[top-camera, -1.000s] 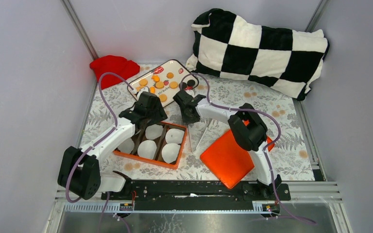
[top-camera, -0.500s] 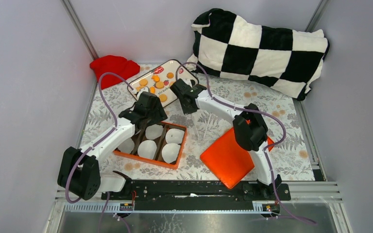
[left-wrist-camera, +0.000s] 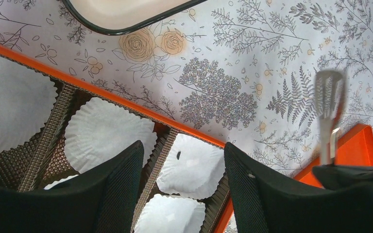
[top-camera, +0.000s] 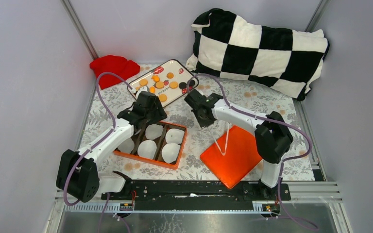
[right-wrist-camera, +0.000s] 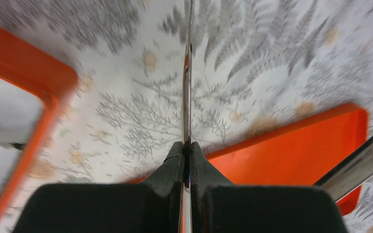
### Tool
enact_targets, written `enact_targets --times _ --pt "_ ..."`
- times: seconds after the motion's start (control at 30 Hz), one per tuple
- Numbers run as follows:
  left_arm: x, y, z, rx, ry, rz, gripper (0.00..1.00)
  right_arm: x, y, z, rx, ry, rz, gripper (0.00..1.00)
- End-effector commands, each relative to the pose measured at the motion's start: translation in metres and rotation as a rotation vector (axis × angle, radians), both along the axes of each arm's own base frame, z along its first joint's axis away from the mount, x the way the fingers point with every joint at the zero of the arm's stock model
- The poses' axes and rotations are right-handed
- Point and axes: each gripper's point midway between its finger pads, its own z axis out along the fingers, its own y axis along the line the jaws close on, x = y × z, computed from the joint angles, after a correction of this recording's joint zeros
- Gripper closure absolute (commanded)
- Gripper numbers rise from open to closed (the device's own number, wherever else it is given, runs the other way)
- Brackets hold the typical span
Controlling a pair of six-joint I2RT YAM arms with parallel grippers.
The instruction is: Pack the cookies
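At the far left of the counter I see a red cloth [top-camera: 112,68] bunched against the wall. My left hand [left-wrist-camera: 183,145] hangs over the far edge of the orange box [top-camera: 144,160], its 2 fingers [left-wrist-camera: 119,184] spread wide apart with nothing between them. Under it the box is split by brown corrugated dividers, and white paper liners [top-camera: 148,149] sit in the compartments. I see no cookie in any liner that is in view.

The cookies [top-camera: 160,85] all lie on the white dark-rimmed tray [top-camera: 172,64] just beyond the box. Most are orange, with dark ones [top-camera: 183,85] at its right end.

To the right of the tray, my right hand [right-wrist-camera: 187,145] is above the flowered counter, between the box and the orange lid [top-camera: 238,160]. Its fingers are pressed together on 1 thin metal arm of the tongs [top-camera: 227,138]. The other arm splays off to the side, and the 2 arms meet in a V over the lid. The right wrist view is blurred.

At the far right a black-and-white checked pillow [top-camera: 260,46] leans into the back corner.
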Motion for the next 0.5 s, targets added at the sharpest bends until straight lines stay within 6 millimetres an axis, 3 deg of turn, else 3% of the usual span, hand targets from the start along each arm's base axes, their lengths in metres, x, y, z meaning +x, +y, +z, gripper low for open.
enact_targets --times 0.0,0.2,0.47 --pt "0.003 -0.005 0.006 -0.004 -0.019 -0.013 0.33 -0.021 -0.005 -0.023 0.020 0.051 0.038 1.00" --pt "0.004 -0.011 0.003 -0.003 -0.009 -0.027 0.33 -0.016 -0.011 -0.051 -0.025 0.067 0.048 1.00" --pt "0.005 -0.010 0.001 0.012 -0.009 -0.021 0.33 0.015 0.006 -0.063 -0.029 0.078 0.132 1.00"
